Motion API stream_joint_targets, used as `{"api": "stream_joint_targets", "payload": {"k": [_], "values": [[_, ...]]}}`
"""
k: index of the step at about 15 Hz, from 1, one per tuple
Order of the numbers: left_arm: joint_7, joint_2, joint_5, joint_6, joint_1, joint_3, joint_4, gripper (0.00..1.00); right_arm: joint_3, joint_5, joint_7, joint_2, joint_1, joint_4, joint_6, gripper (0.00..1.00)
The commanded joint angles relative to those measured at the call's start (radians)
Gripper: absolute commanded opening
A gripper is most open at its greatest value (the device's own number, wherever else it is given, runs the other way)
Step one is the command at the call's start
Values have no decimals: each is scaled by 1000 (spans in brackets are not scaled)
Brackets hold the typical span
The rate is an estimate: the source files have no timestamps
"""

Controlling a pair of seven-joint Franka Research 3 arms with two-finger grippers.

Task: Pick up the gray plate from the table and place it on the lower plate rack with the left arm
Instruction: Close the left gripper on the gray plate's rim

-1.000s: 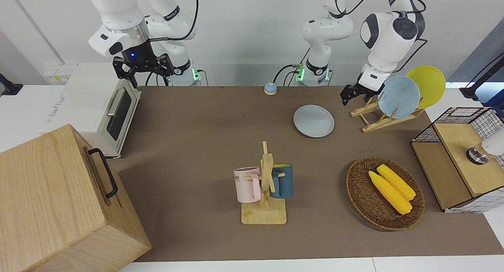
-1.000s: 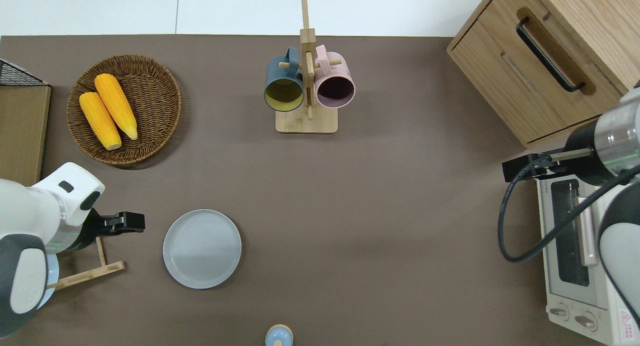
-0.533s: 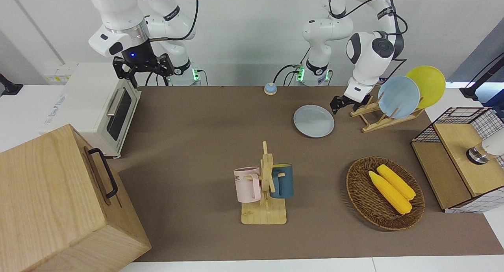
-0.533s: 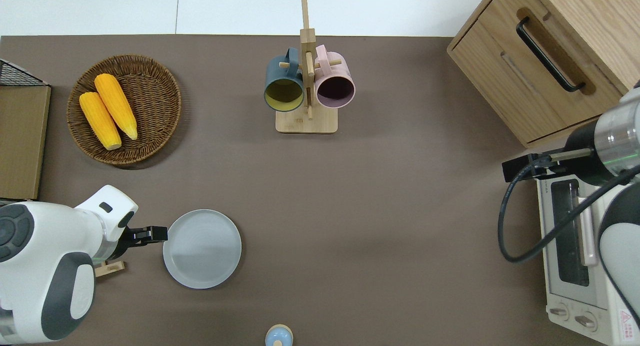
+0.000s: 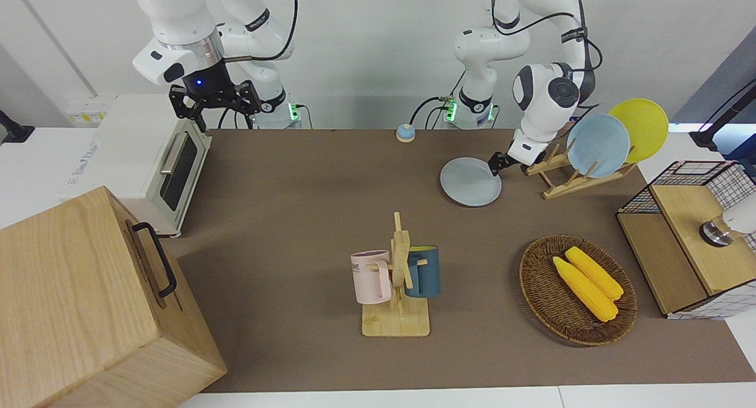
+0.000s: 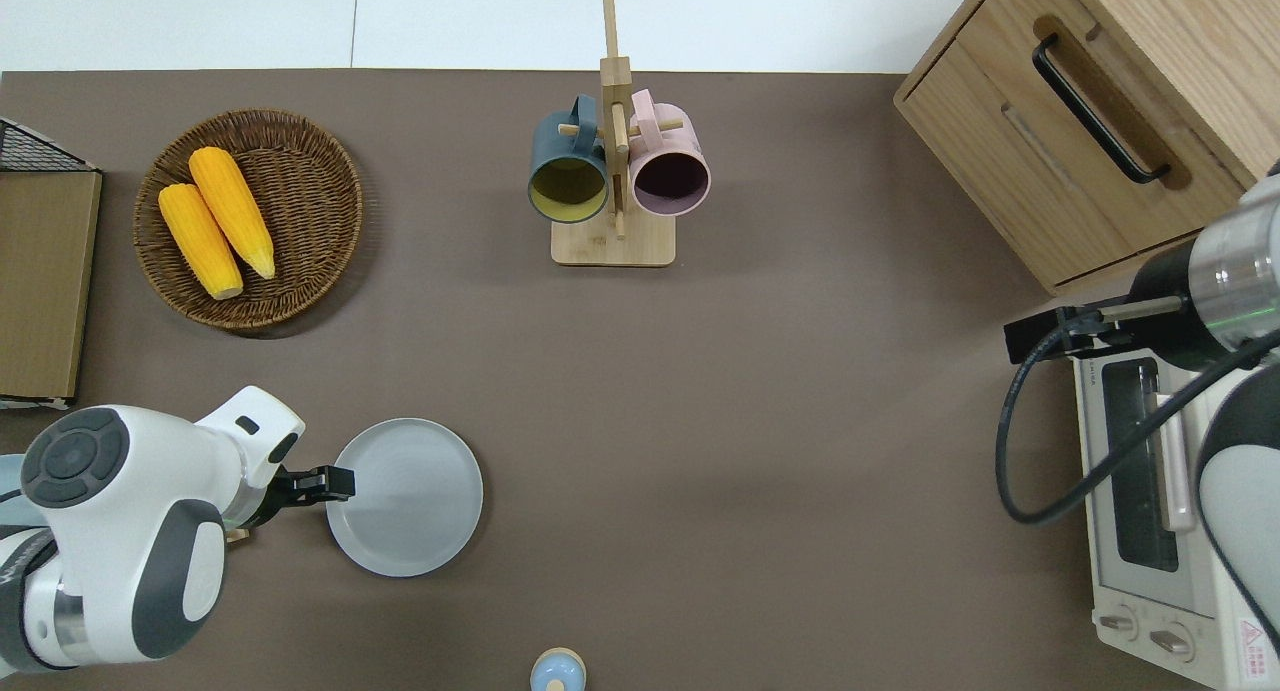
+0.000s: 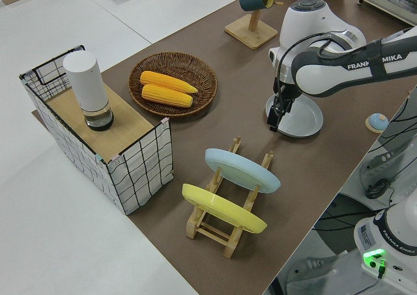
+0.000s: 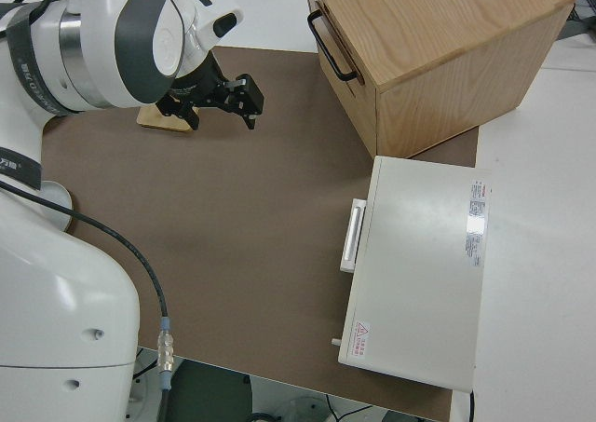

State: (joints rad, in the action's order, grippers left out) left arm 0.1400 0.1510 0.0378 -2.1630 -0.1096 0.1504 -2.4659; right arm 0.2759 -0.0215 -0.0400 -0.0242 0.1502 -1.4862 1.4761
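The gray plate (image 5: 471, 182) lies flat on the brown table (image 5: 307, 178), also in the overhead view (image 6: 405, 497) and the left side view (image 7: 301, 118). My left gripper (image 5: 495, 166) points down at the plate's rim on the side toward the plate rack (image 5: 567, 178); it also shows from overhead (image 6: 335, 483) and from the side (image 7: 273, 120). The light-wood rack (image 7: 228, 230) holds a light-blue plate (image 5: 598, 145) and a yellow plate (image 5: 641, 129) in its upper slots. From overhead my left arm hides most of the rack. My right arm is parked.
A mug tree (image 5: 400, 278) with two mugs stands mid-table. A wicker basket (image 5: 577, 313) with two corn cobs and a wire crate (image 5: 691, 237) sit toward the left arm's end. A toaster oven (image 5: 147, 160) and a wooden cabinet (image 5: 88, 302) are at the right arm's end. A small blue bell (image 5: 405, 133) sits near the robots.
My left arm has swung from over the rack toward the gray plate, and its gripper has come down toward the plate's rim. The plate and the right arm have not moved.
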Motion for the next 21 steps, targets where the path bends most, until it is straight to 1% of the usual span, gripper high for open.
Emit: {"api": "stream_joint_targets", "payload": {"k": [1, 4, 5, 6, 8, 11, 13, 21], "values": [[73, -60, -13, -40, 11, 23, -15, 985, 17, -2, -12, 1, 19, 9, -13, 983], [76, -86, -12, -43, 13, 25, -15, 977, 17, -2, -12, 1, 19, 9, -14, 983], [78, -91, -9, -44, 11, 25, -15, 898, 17, -2, -12, 1, 19, 9, -14, 983], [91, -91, -6, -49, 11, 25, -15, 800, 17, -2, -12, 3, 19, 9, -14, 983], [136, -96, -6, -63, 11, 25, -13, 547, 17, -2, -12, 3, 19, 9, -14, 983], [141, -108, -4, -67, 11, 25, -13, 153, 17, -2, -12, 3, 19, 9, -14, 983], [142, -108, -3, -69, 10, 23, -13, 4, 17, -2, -12, 1, 19, 9, -14, 983], [139, -105, -1, -72, 7, 23, -8, 0, 17, -2, -12, 3, 19, 9, -13, 983]]}}
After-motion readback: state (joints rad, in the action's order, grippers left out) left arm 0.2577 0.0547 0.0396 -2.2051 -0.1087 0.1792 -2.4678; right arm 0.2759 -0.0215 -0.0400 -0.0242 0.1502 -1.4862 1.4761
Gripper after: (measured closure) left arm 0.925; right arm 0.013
